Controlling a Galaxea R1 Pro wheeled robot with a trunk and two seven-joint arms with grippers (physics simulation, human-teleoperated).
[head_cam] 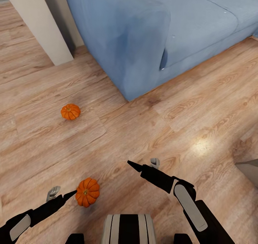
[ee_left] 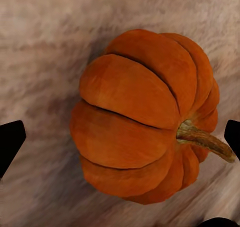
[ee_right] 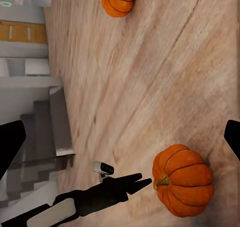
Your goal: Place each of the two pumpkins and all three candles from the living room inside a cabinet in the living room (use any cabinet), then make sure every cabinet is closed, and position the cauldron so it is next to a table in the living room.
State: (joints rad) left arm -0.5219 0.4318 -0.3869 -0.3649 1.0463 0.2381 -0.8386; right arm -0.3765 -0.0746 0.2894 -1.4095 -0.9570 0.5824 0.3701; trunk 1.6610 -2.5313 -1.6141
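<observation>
Orange pumpkin [head_cam: 87,192] is sitting, seemingly untouched, beside my left gripper [head_cam: 63,194], fingers apart; clipping it risks rolling it away.

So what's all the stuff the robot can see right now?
pumpkins: two, orange, on the wood floor; the near pumpkin by the left end effector, the far pumpkin further off
sofa: one, blue, beyond the pumpkins
pillar: one, cream, left of the sofa
floor: light wood planks
left end effector: black, open, fingertip beside the near pumpkin
right end effector: black, open, over bare floor
</observation>
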